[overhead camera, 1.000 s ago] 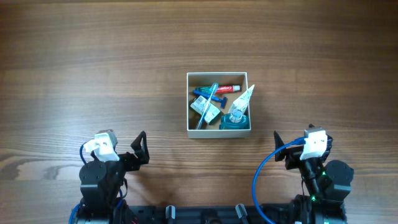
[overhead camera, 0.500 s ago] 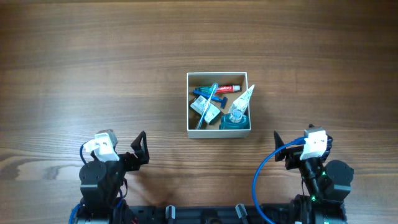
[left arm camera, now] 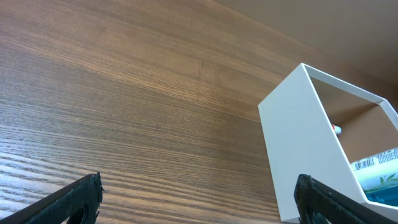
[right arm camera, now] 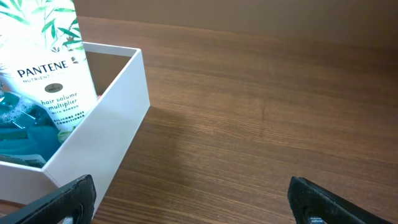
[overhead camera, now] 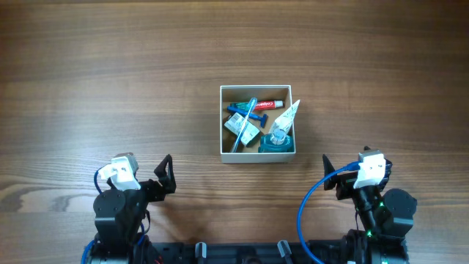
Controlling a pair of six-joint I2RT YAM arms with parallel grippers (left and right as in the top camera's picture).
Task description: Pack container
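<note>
The container (overhead camera: 221, 121), a square white box with a tan inside, stands at the table's centre. It holds a red toothpaste tube (overhead camera: 270, 103), a blue toothbrush (overhead camera: 245, 125), a blue razor (overhead camera: 248, 113), a white Pantene tube (overhead camera: 288, 114) and a teal bottle (overhead camera: 277, 141). It also shows in the left wrist view (left arm camera: 298, 143) and in the right wrist view (right arm camera: 102, 140), where the Pantene tube (right arm camera: 53, 68) leans inside. My left gripper (overhead camera: 167, 176) is open and empty, below and left of the box. My right gripper (overhead camera: 330, 176) is open and empty, below and right of it.
The wooden table (overhead camera: 110, 81) spreads around the box. Both arm bases sit at the table's front edge, with a blue cable (overhead camera: 308, 205) looping by the right arm.
</note>
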